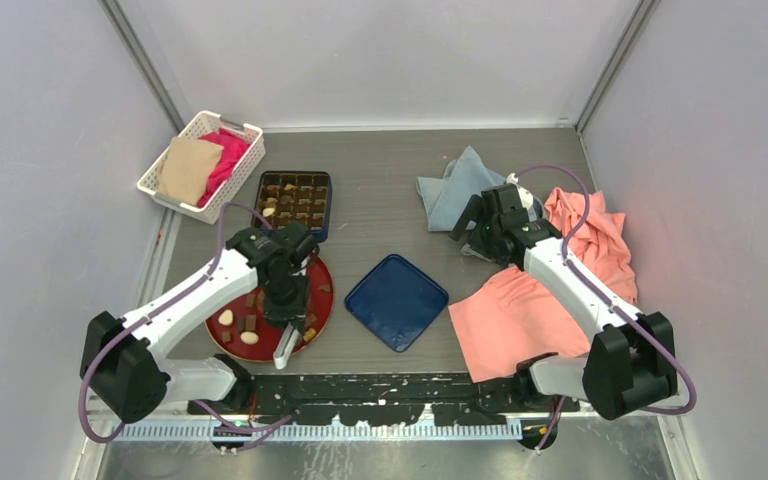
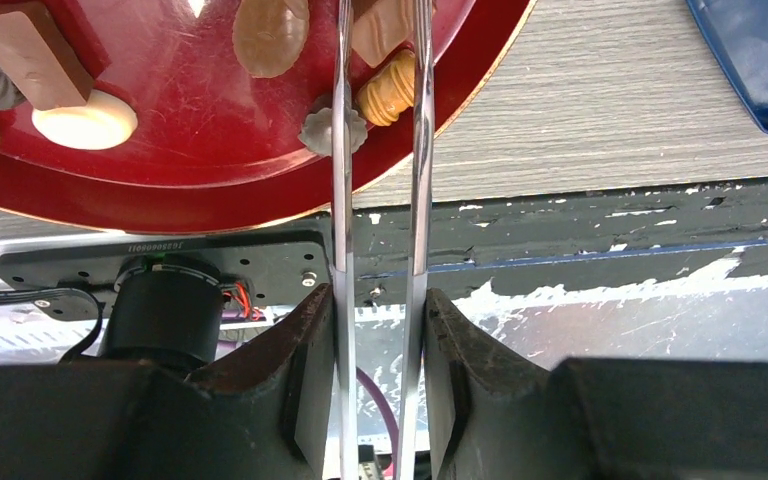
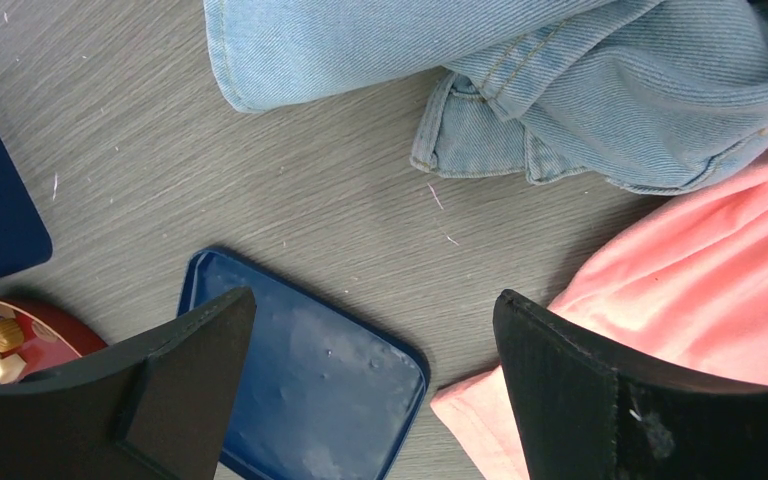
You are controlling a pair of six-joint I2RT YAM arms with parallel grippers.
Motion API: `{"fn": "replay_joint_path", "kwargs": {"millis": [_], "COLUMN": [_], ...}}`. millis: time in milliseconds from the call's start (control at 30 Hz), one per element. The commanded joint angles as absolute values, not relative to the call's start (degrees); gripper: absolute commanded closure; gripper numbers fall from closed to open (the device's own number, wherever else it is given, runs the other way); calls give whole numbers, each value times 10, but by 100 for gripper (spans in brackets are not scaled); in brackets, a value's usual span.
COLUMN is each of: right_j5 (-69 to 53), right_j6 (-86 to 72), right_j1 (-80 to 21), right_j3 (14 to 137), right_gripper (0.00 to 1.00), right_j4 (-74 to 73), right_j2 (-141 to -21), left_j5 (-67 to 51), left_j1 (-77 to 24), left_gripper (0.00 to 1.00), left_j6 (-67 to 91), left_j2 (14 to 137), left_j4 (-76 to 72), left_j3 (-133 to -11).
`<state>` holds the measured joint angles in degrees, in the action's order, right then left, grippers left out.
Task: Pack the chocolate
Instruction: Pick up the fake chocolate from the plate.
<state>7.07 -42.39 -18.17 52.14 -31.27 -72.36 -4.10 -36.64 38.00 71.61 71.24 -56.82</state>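
Several pieces of chocolate [image 1: 249,338] lie on a round red plate [image 1: 323,290]; more fill a dark blue box [image 1: 295,198] behind it. My left gripper [image 1: 285,303] hangs over the plate, partly open, with metal tongs [image 2: 341,200] between its fingers [image 2: 305,380]. In the left wrist view a tan ribbed chocolate [image 2: 390,90] sits between the two blades; I cannot tell if they pinch it. A grey flower-shaped piece [image 2: 322,130] touches the left blade. The right gripper [image 1: 480,225] stands open and empty [image 3: 372,300] over the table.
The box's blue lid [image 1: 396,300] lies right of the plate. A denim cloth [image 1: 455,185] and pink cloths [image 1: 515,315] cover the right side. A white basket [image 1: 245,165] of fabric stands at the back left. A black rail [image 2: 580,230] runs along the near edge.
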Motion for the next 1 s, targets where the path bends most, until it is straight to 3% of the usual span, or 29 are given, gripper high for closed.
{"fn": "replay_joint_path", "kwargs": {"millis": [0,967], "right_j5": [68,63], "right_j6": [-422,-420], "right_j1": [-184,-185], "right_j3": [526,523], "right_gripper": [6,6], "right_j4": [-289,-290], "right_j2": [-715,-705], "left_j5": [-51,23], "left_j1": [-377,-389], "left_gripper": [65,63], "left_j6": [393,424], "left_j2": [720,710], "left_j4": [698,714], "left_j3": [-565,-587]}}
